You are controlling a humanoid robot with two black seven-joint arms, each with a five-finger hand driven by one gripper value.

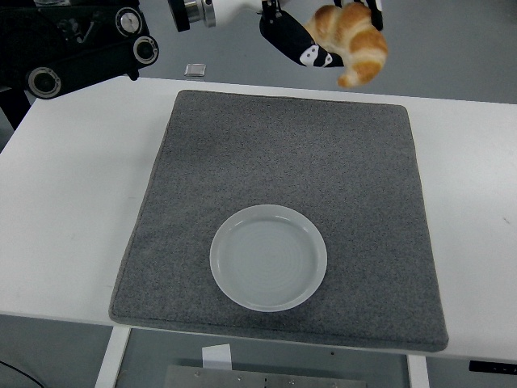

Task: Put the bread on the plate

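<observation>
Aloft — golden curved bread point(351, 42)

No legible text, label, brand or number found. White marks on the left hand point(311, 40) are possibly print, too blurred to read.

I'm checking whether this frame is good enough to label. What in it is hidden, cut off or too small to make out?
- Left hand, head view: its top is cut off by the upper edge, so the full grip on the bread is unseen.
- Left arm: cut by the left and top edges.
- Small object beyond the mat: too small to identify.
- Right arm: out of view.
</observation>
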